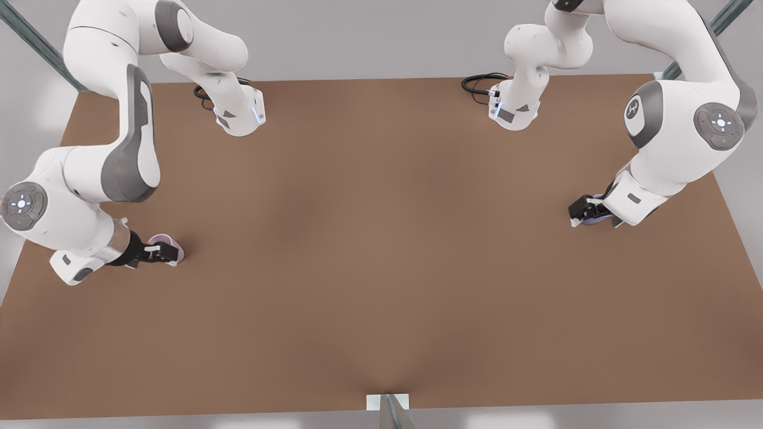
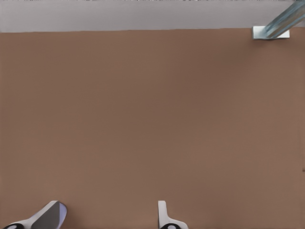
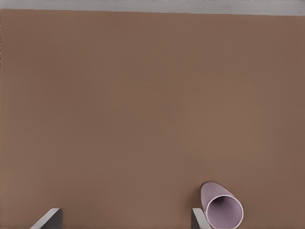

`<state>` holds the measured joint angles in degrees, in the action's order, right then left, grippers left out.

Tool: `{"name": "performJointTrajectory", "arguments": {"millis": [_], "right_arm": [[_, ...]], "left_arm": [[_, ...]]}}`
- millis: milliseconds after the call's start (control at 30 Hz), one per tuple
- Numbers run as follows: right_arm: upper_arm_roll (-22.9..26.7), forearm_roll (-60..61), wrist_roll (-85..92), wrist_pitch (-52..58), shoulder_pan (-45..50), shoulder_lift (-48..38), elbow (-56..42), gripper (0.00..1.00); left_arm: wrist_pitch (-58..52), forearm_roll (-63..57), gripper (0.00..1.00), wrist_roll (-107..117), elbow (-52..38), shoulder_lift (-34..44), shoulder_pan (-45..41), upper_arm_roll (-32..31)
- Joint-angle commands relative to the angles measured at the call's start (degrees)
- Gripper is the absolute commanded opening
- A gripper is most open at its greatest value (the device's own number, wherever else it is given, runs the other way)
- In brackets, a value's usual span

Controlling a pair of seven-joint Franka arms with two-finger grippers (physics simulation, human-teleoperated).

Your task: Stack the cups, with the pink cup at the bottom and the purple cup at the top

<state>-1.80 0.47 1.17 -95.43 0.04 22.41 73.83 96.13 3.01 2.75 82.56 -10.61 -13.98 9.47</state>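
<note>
Two cups, well apart on the brown worktop (image 1: 381,268), one claw beside each!

At the front view's left, the right claw (image 1: 162,255) is low over the worktop with the pink cup (image 1: 168,242) touching or just beside its tip. From the right wrist view the claw (image 3: 123,220) is spread wide, with bare worktop between its fingers (image 3: 49,217). The pink cup (image 3: 222,208) sits just outside one finger, not in the gap. Its mouth faces the camera, showing a plain pink inside. Whether it stands upright or leans, I can't tell.

Over at the front view's right, the left claw (image 1: 581,215) is down by the purple cup (image 1: 596,220), which peeks out from under the black claw body, mostly hidden. The left wrist view shows that claw (image 2: 105,220) spread too, with worktop between the fingers (image 2: 163,215). A bluish sliver lies against the other finger's edge, too small to say whether it is the cup.
</note>
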Motion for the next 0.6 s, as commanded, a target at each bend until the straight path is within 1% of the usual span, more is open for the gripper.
{"name": "performJointTrajectory", "arguments": {"millis": [0,67,133,167,200,233,267,300,333,367,433,467,500,567], "right_arm": [[0.21,-2.75,0.15,0.06,1.28,-0.18,-0.09,1.0],[-0.22,-3.19,0.15,1.65,1.11,0.17,-0.26,1.0],[0.13,-6.54,1.55,-0.46,0.32,0.61,1.23,1.0],[0.04,-5.92,5.05,-3.61,-1.87,0.27,3.68,1.0],[0.82,-1.72,11.73,-5.74,-3.9,-0.7,6.76,1.0],[1.71,-1.0,13.69,-5.74,-4.08,-1.58,8.78,1.0],[1.8,-1.09,13.95,-7.75,-3.99,-4.65,14.22,1.0],[1.8,-1.17,14.04,-12.23,-4.17,-8.52,21.61,1.0],[1.8,-1.09,13.86,-14.61,-4.26,-11.42,26.71,1.0],[1.8,-0.47,13.78,-15.23,-5.31,-12.22,29.44,1.0],[5.31,1.2,19.48,-16.02,-5.22,-10.9,30.06,1.0],[5.66,1.2,20.54,-16.11,-5.66,-10.02,30.06,1.0],[5.84,0.67,20.63,-18.47,-6.19,-9.14,30.93,1.0],[5.84,0.58,22.91,-20.24,-7.59,-9.14,33.04,1.0]], "left_arm": [[1.08,-0.02,1.0,0.94,-0.03,0.06,0.01,0.02],[1.17,0.06,1.0,0.94,-0.03,-0.11,0.1,0.11],[1.08,-0.02,1.0,0.76,0.23,-0.11,0.1,0.28],[0.82,0.06,1.0,0.5,0.67,0.15,0.18,0.2],[0.64,0.15,1.0,0.41,0.76,0.32,0.45,0.2],[0.64,0.15,1.0,0.68,0.85,0.32,0.45,0.2],[0.73,0.15,1.0,0.76,0.85,0.24,0.45,0.2],[0.73,0.15,1.0,0.76,0.85,0.24,0.45,0.2],[0.64,0.15,1.0,0.76,0.85,-0.03,0.45,0.2],[0.64,0.15,1.0,0.76,0.85,-0.11,0.45,0.2],[0.55,0.15,1.0,0.76,0.85,-0.11,0.45,0.2],[0.55,0.15,1.0,0.76,0.85,-0.11,0.45,0.2],[-0.15,0.15,1.0,0.59,0.85,-0.11,0.45,0.2],[-0.68,0.15,1.0,0.68,0.85,-0.03,0.45,0.2]]}}
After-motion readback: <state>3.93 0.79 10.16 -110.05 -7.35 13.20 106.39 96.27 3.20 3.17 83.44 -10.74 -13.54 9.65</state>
